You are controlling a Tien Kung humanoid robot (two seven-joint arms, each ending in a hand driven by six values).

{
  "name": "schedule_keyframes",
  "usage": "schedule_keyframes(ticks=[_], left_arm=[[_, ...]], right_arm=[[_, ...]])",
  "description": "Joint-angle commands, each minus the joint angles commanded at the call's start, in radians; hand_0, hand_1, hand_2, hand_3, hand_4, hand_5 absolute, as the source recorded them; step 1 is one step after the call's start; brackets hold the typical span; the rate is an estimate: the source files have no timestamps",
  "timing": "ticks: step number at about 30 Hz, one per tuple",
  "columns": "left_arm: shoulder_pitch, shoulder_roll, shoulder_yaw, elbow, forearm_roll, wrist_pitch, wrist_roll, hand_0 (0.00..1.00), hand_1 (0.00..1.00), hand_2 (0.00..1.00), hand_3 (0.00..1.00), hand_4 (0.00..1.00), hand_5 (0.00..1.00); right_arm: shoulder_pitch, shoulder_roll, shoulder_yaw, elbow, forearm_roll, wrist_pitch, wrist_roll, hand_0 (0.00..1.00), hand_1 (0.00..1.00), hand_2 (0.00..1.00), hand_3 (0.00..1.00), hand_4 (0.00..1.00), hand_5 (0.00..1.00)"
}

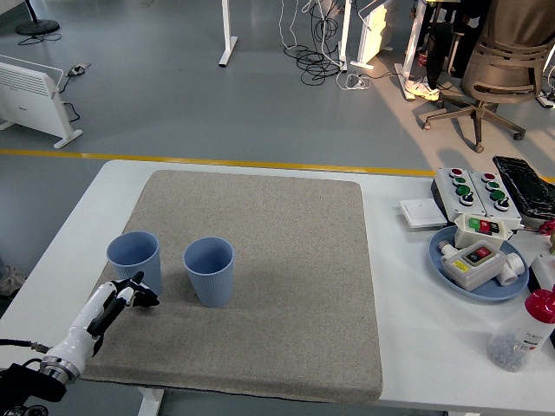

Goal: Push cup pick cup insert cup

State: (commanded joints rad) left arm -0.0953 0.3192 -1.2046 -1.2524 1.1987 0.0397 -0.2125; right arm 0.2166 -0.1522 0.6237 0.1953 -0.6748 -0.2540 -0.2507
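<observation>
Pushing left cup (134,261) away and slightly right, at 1 o'clock; left hand (121,299) relaxed, grasping nothing. Best kept low, slow, no tipping.

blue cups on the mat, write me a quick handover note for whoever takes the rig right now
Left hand: at the near left of the grey mat, fingers extended and holding nothing, tips at the base of the left blue cup.
Right hand: not in view.
Left blue cup: upright at the mat's left edge.
Right blue cup: upright beside it, a gap between them.
Done: at most the start of the push; the cups stand apart and nothing is grasped.
Left: finish the push, pick one cup up and insert it into the other.
Off to the right: a blue plate with switch boxes and a red-capped bottle, not part of the job.
</observation>
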Motion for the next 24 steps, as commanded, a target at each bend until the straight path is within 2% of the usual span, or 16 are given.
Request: schedule_keyframes(ticks=[8,24], left_arm=[[-0.06,-0.012,0.003,0.054,-0.003,0.005,-0.008,0.619,0.551,0.47,0.428,0.612,0.998],[-0.169,-0.024,0.059,0.176,-0.042,0.008,-0.026,0.617,0.55,0.469,0.428,0.608,0.998]], right_arm=[[0.002,0.002,0.0,0.0,0.0,0.0,-0.001,0.67,0.616,0.629,0.584,0.142,0.498],[0.004,0.004,0.012,0.0,-0.022,0.003,-0.006,0.67,0.616,0.629,0.584,0.141,0.495]])
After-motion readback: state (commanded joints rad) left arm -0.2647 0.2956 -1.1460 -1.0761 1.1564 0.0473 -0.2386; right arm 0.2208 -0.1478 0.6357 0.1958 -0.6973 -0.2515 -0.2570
